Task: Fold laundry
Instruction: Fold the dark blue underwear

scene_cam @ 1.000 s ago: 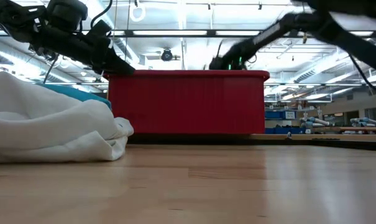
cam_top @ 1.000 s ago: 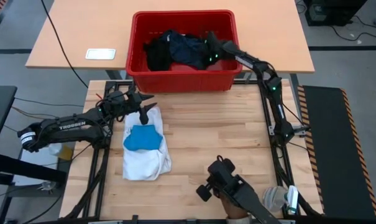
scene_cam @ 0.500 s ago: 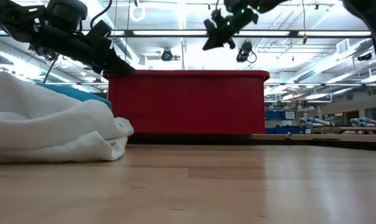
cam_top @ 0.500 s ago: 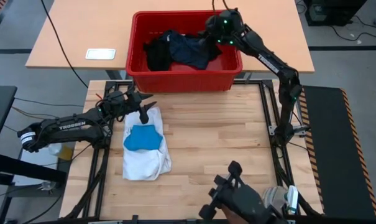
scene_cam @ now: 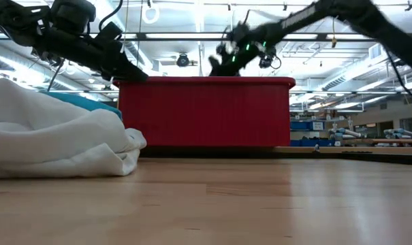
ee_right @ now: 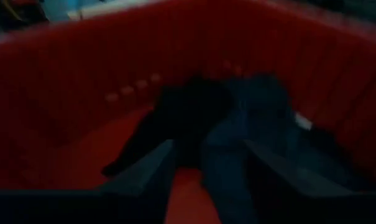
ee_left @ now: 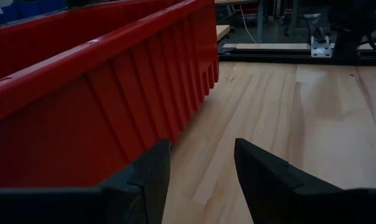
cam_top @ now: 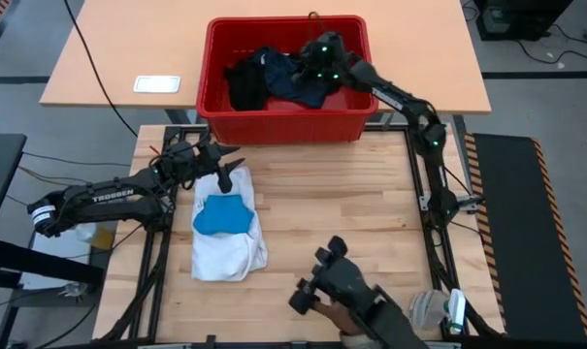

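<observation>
A white shirt lies bunched on the table's left part, with a small bright blue piece on top of it. A black garment and a dark blue one lie in the red crate at the far edge. My right gripper hangs open over those garments, above the crate's rim; in its wrist view the gripper has the dark cloth beyond it. My left gripper stands open over the shirt's far end, next to the crate's wall.
A white card lies on the far table, left of the crate. At the table's near edge a hand holds up a dark device. Bare wood spreads between the shirt and the right arm's base.
My right gripper has risen out of the crate's right part to above its rim, then gone toward the crate's middle and come lower over the dark garments. The dark device at the near edge has shifted about. My left arm has kept still.
</observation>
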